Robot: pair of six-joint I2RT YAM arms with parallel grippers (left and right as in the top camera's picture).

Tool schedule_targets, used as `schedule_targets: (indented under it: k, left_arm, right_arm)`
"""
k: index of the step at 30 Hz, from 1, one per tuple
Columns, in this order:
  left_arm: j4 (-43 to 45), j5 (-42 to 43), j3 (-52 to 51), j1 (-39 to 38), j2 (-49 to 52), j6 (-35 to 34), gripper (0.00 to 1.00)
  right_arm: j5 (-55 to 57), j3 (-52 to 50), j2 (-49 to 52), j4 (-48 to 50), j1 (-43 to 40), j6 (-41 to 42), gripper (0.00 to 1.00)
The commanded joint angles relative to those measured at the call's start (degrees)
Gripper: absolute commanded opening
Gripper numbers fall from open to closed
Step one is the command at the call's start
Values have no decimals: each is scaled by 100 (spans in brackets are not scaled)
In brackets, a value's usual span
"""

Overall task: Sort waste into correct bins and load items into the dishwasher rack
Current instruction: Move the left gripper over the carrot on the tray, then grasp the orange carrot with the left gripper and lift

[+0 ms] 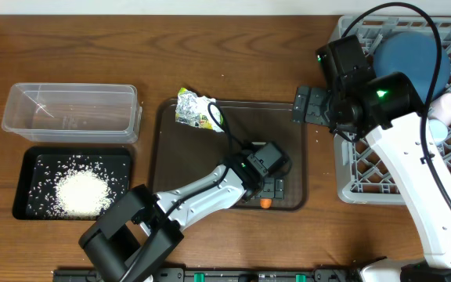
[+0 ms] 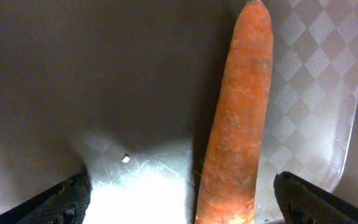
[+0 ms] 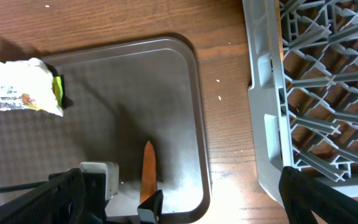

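The carrot (image 2: 238, 118) lies on the brown tray (image 1: 276, 129), near its right corner on the robot's side. The left claw (image 2: 188, 202) stands wide open astride it, both fingers clear of it, gripping nothing. The foil wrapper (image 1: 193, 108) sits at the tray's far left corner. Left of the tray, rice (image 1: 81, 192) is heaped in the black tray (image 1: 30, 160), with the clear tub (image 1: 69, 110) beyond. The right claw (image 1: 302, 106), wide open and empty, hovers over the tray's far right corner, beside the rack (image 1: 358, 172). What seems a dark blue bowl (image 1: 409, 63) lies there, half hidden.
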Motion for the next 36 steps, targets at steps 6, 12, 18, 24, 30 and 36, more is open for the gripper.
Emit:
schedule_targets:
  k: [6, 12, 18, 24, 30, 36]
  left_arm:
    - [-42, -498, -2, -85, 144, -13, 89]
    - [-111, -671, -2, -118, 144, 22, 80]
    - [-203, -861, -2, -118, 144, 22, 68]
    - [-271, -977, -2, -118, 144, 20, 59]
    - [-358, -1056, -2, -118, 144, 22, 51]
    - [-354, -1056, -2, -107, 144, 20, 46]
  right_arm:
    - [101, -28, 42, -4, 2, 90, 99]
    - [101, -28, 42, -4, 2, 90, 99]
    - [101, -28, 42, -4, 2, 90, 99]
    - [101, -28, 42, -4, 2, 90, 99]
    - [101, -28, 42, -4, 2, 90, 99]
    - [98, -28, 42, -4, 2, 90, 99]
